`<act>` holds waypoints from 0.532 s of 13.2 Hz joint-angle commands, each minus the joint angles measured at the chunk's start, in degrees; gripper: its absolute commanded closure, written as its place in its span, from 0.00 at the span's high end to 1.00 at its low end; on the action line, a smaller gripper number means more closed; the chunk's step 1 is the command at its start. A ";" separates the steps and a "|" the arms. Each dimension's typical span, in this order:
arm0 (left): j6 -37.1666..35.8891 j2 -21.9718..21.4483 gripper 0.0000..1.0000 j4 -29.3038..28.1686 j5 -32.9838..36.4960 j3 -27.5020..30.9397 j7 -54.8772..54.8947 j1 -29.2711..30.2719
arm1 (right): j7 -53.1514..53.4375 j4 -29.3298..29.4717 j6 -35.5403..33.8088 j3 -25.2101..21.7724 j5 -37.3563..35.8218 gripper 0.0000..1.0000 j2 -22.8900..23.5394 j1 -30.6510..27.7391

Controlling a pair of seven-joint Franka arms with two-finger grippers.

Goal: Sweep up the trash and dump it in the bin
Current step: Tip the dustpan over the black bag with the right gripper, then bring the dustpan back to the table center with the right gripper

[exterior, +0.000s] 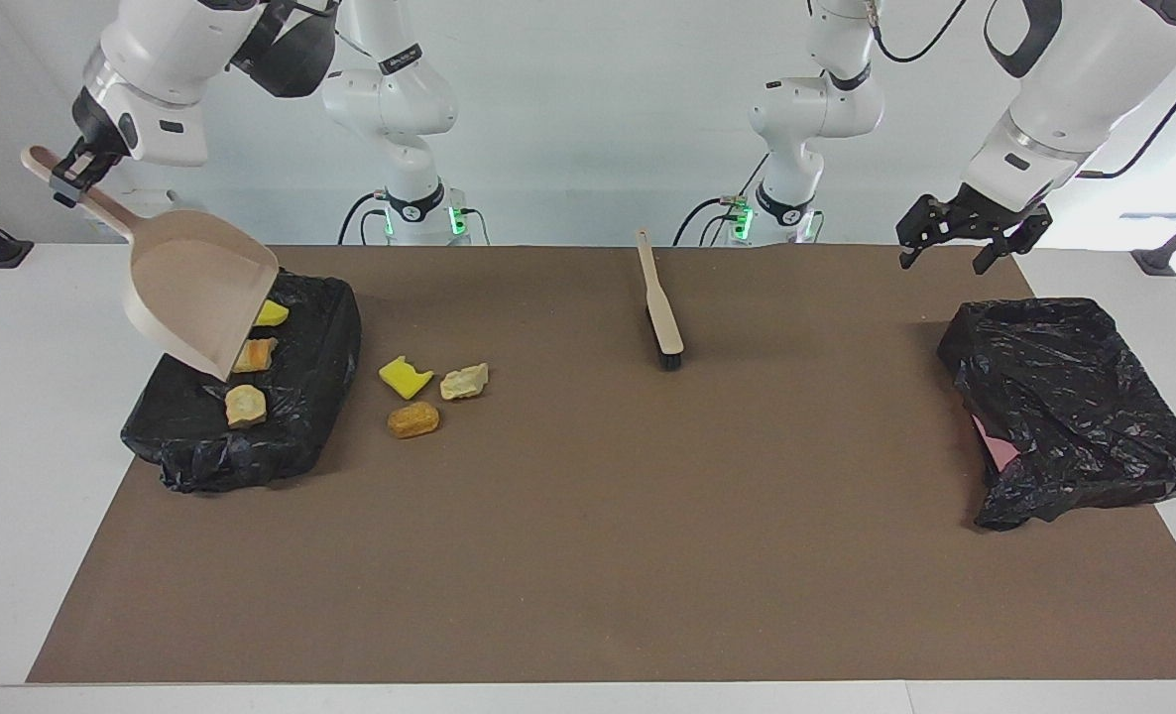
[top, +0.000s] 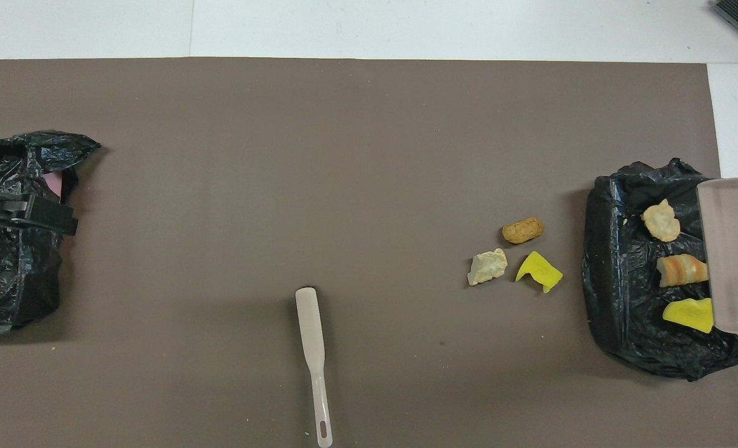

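My right gripper (exterior: 70,174) is shut on the handle of the beige dustpan (exterior: 196,297), which hangs tilted, mouth down, over a black-bagged bin (exterior: 291,426) at the right arm's end. A yellow lump (exterior: 271,313), an orange-striped piece (exterior: 254,354) and a tan piece (exterior: 245,405) lie on the bag below the pan's mouth. On the brown mat beside the bin lie a yellow chunk (exterior: 405,377), a pale tan piece (exterior: 464,381) and an orange-brown piece (exterior: 413,419). The overhead view shows the dustpan (top: 733,255) over the bin (top: 618,298). My left gripper (exterior: 950,260) is open and empty.
A beige brush (exterior: 661,312) lies on the mat near the robots, its bristles pointing away from them. A second black-bagged bin (exterior: 1064,407) stands at the left arm's end, and the left gripper waits above its nearer edge. The brown mat (exterior: 588,555) covers most of the table.
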 commanded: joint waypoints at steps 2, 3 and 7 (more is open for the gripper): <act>0.43 -1.21 1.00 -1.41 0.75 -0.11 0.45 0.02 | 9.14 1.64 -1.28 2.01 10.77 0.00 0.88 0.27; 0.43 -1.21 1.00 -1.41 0.75 -0.11 0.53 0.11 | 12.56 1.82 -1.19 3.68 13.07 0.00 1.40 0.27; -0.19 -1.64 1.00 -1.84 0.75 -0.11 0.80 0.46 | 31.97 6.38 -2.86 10.27 22.64 0.00 6.84 0.27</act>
